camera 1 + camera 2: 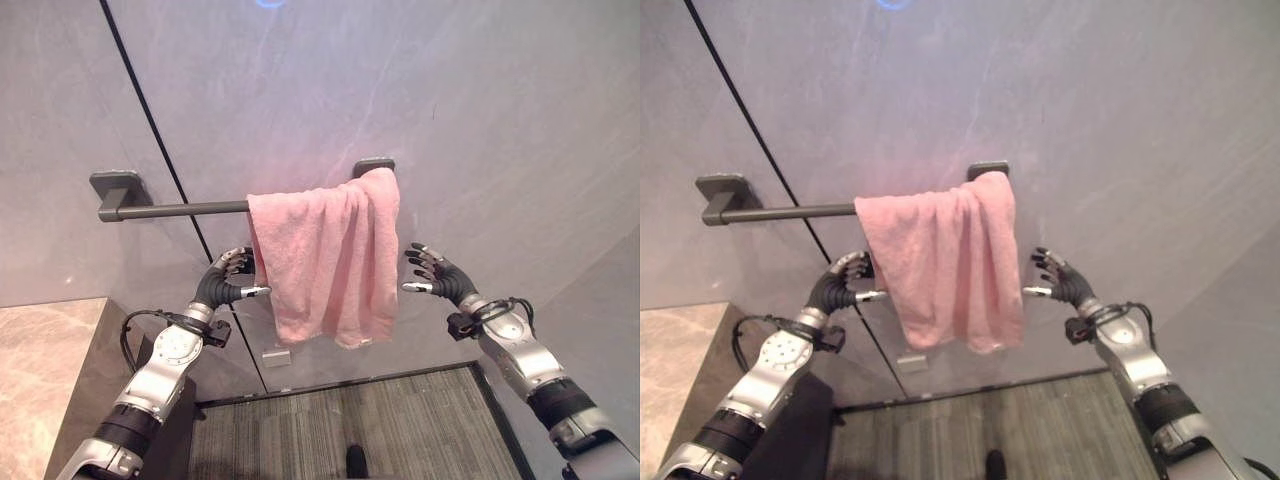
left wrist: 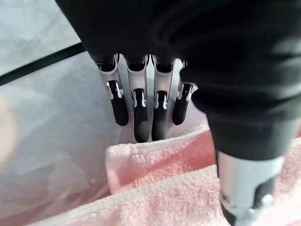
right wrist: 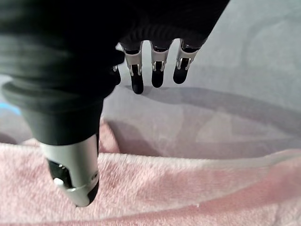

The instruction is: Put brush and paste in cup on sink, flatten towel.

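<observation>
Towel: a pink towel [image 1: 328,258] hangs bunched over the right end of a dark wall rail [image 1: 175,210], its folds crowding against the right bracket [image 1: 373,165].
Handling: soft, light and limp by the look of it; likely to slide along the rail when tugged sideways.
Where to hold: the two hanging side edges, one per robot hand.
Long axis: hangs downward; the width to be spread runs left-right along the rail.
Left robot hand [image 1: 232,279]: fingers relaxed, holding nothing, just beside the towel's left edge.
Right robot hand [image 1: 437,276]: fingers spread loosely, empty, near the right edge but apart from it.
</observation>
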